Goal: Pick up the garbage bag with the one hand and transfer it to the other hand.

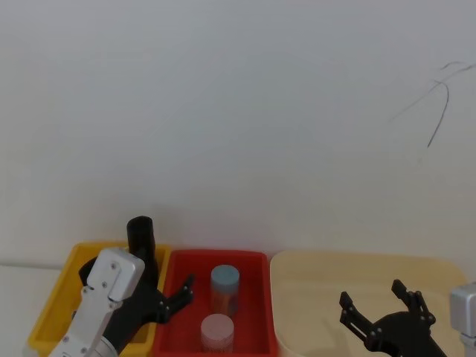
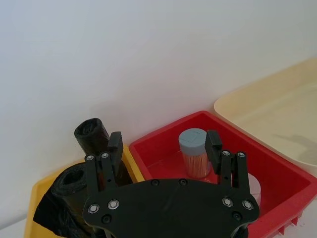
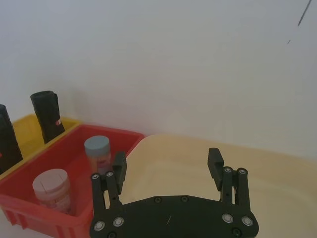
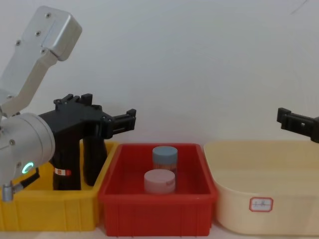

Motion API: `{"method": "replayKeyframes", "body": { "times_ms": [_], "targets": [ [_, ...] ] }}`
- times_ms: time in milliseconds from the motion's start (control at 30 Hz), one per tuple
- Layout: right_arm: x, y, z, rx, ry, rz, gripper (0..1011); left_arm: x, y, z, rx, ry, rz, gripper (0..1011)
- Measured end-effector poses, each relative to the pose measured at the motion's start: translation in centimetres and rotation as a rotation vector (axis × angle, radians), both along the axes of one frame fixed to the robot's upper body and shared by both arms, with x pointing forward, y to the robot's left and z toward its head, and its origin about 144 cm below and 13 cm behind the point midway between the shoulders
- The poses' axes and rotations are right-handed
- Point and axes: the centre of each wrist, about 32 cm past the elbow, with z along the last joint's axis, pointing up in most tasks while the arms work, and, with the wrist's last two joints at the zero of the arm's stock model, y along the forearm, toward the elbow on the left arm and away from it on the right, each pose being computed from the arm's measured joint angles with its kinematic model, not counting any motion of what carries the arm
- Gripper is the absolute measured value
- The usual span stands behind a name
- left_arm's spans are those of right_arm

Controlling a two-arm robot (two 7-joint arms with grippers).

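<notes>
Nearest the robot, the left gripper (image 2: 164, 141), black and long-fingered on a silver wrist with a green glowing ring, hangs over the inner edge of the yellow plastic bin (image 4: 50, 209), its fingers spread wide and holding nothing, pointing across toward the red plastic bin (image 4: 154, 214) beside it. The right gripper (image 3: 167, 159), a matching black one, is poised above the cream plastic tub (image 4: 259, 174) on the far side of the red bin, likewise spread and empty. In the red bin stand a pink-lidded jar (image 4: 159, 181) and, behind it, a grey-blue-lidded jar (image 4: 164, 157). Behind the left gripper, the garbage bag (image 4: 66, 162), a thick black roll with a small red-and-white label band, stands upright in the yellow bin. Just beside it, on the red bin's side, stands a slimmer black roll (image 4: 93, 162) with a small red-and-white label too. Whether the two rolls touch cannot be told. Behind everything is a bare white wall (image 1: 238, 111). The step in hand looks like the approach, for nothing is grasped and the bag is not yet lifted. The next move calls for turning the open fingers down over the thicker roll rather than its slimmer neighbour, with one finger slipped into the narrow space between them. The gripper would then close on the roll's upper part and leave enough of it bare for the right gripper to take.
</notes>
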Motion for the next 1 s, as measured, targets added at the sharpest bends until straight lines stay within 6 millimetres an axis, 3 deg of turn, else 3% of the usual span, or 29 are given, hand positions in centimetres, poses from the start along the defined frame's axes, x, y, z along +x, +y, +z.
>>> {"method": "replayKeyframes", "body": {
  "times_ms": [367, 1000],
  "targets": [
    [0.0, 0.0, 0.0, 0.000, 0.000, 0.000, 1000, -0.1, 0.3, 0.0, 0.002, 0.000, -0.009, 1001],
    [0.0, 0.0, 0.0, 0.000, 0.000, 0.000, 1000, -1.4, 4.1, -0.2, -0.014, 0.031, -0.007, 1001]
  ]
}}
